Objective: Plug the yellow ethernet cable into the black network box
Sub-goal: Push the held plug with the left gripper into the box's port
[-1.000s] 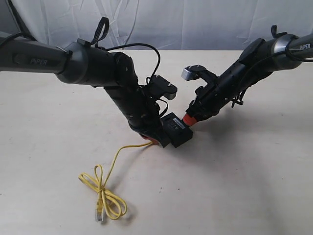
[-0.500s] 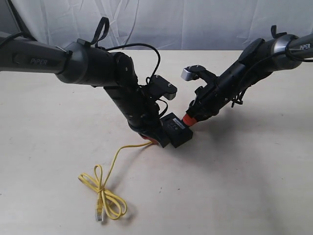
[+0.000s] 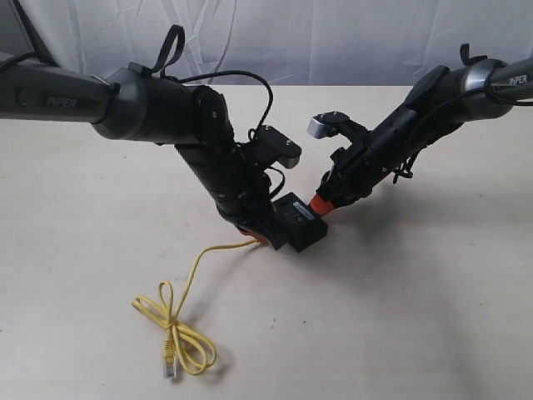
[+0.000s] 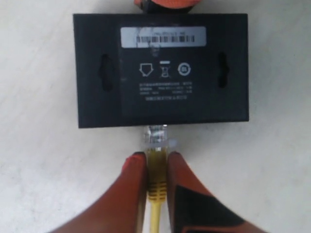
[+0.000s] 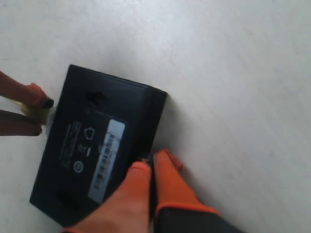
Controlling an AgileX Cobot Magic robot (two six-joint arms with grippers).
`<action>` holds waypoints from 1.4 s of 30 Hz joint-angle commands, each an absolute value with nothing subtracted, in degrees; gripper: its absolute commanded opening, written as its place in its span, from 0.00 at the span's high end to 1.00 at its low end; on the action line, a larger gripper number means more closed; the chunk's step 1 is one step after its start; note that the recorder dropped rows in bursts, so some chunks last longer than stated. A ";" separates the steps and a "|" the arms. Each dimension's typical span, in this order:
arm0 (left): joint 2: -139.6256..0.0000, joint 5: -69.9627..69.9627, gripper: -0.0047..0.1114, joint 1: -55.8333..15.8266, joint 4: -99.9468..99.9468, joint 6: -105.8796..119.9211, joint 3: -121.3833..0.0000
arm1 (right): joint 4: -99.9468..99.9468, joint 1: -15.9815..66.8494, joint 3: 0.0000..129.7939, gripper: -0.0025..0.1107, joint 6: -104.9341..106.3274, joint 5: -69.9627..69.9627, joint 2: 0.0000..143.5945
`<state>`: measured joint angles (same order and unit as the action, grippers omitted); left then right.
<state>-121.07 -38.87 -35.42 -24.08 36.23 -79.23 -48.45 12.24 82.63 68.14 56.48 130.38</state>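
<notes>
The black network box lies flat on the table, label strip up. My left gripper is shut on the yellow ethernet cable just behind its clear plug. The plug's front end meets the box's side; how deep it sits is hidden. The rest of the cable trails to a knotted loop and a free plug. My right gripper is shut with nothing between its fingers, its tips against the opposite side of the box.
Pale tabletop all around, with a white curtain behind it. Both arms lean in over the table's middle, the left arm low over the box.
Almost nothing: the left arm has edged slightly and the cable's loose loop has shifted a little. Box and right gripper stay put.
</notes>
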 commanded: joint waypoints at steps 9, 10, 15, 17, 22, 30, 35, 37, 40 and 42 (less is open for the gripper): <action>-119.75 -37.44 0.96 -35.53 -24.36 36.14 -79.47 | -46.76 12.74 82.54 0.99 68.55 56.84 130.70; -119.75 -37.44 0.96 -35.53 -24.36 36.14 -79.47 | -46.76 12.74 82.54 0.99 68.55 56.84 130.70; -120.36 -37.97 0.96 -35.53 -21.06 36.14 -79.47 | -46.76 12.74 82.54 0.99 68.77 56.59 130.70; -120.66 -38.07 0.96 -35.53 -19.01 35.91 -79.47 | -46.63 12.74 82.54 0.99 68.77 56.59 130.70; -120.66 -37.51 0.96 -35.53 -17.77 35.91 -79.47 | -46.63 12.74 82.54 0.99 68.77 56.59 130.70; -121.48 -37.06 0.96 -35.53 -16.88 36.14 -79.47 | -46.63 12.74 82.54 0.99 68.77 56.59 130.70; -122.01 -35.74 0.96 -35.53 -16.88 36.14 -79.47 | -46.63 12.74 82.54 0.99 68.77 56.59 130.70; -122.01 -35.30 0.96 -35.53 -16.88 36.14 -79.47 | -46.63 12.74 82.54 0.99 68.77 56.59 130.70; -122.01 -35.18 0.96 -35.53 -17.13 36.14 -79.47 | -46.63 12.74 82.54 0.99 68.77 56.59 130.70; -122.01 -35.18 0.96 -35.53 -17.73 36.14 -79.47 | -46.63 12.74 82.54 0.99 68.90 56.59 130.70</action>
<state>-121.80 -35.59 -35.42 -17.10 36.23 -79.23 -48.24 12.34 82.63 68.37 56.48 130.38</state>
